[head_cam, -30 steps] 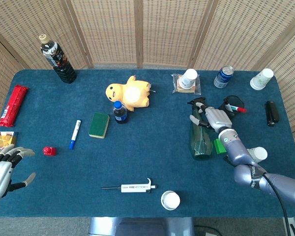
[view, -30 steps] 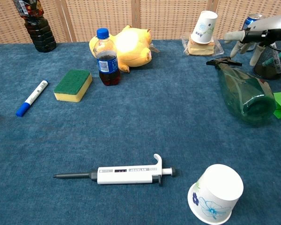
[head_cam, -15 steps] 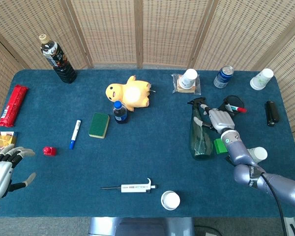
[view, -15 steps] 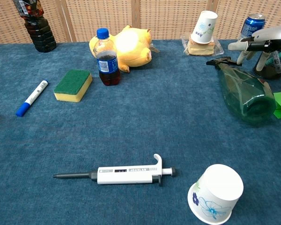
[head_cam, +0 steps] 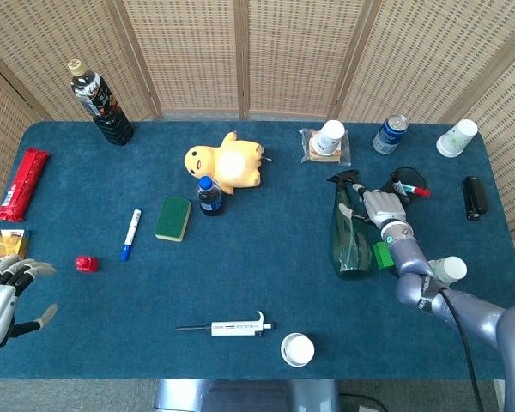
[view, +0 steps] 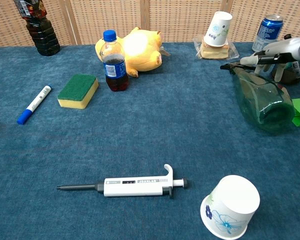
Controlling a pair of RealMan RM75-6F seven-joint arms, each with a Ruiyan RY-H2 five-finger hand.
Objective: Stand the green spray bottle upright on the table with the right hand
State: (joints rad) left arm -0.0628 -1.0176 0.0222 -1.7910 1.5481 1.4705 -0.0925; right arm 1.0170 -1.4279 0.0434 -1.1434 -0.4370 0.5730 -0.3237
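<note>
The translucent green plastic spray bottle [head_cam: 350, 233] is lying on its side on the blue table [head_cam: 266, 257] while the right hand [head_cam: 380, 207], fingers spread and empty, is hovering beside its black nozzle; no bottle label is legible.

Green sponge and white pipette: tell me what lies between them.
Nothing: between the green sponge and the white pipette only bare blue table shows in both head and chest views.

Spray bottle [head_cam: 350, 233] lying on the surface [head_cam: 266, 283], right robot hand [head_cam: 379, 207] just beside its nozzle end. Block [head_cam: 383, 256] right of it. Pipette [head_cam: 227, 327] near front edge, cup [head_cam: 297, 349] to its right. Sponge [head_cam: 172, 218] left of small bottle [head_cam: 209, 196], toy [head_cam: 226, 163] behind.
</note>
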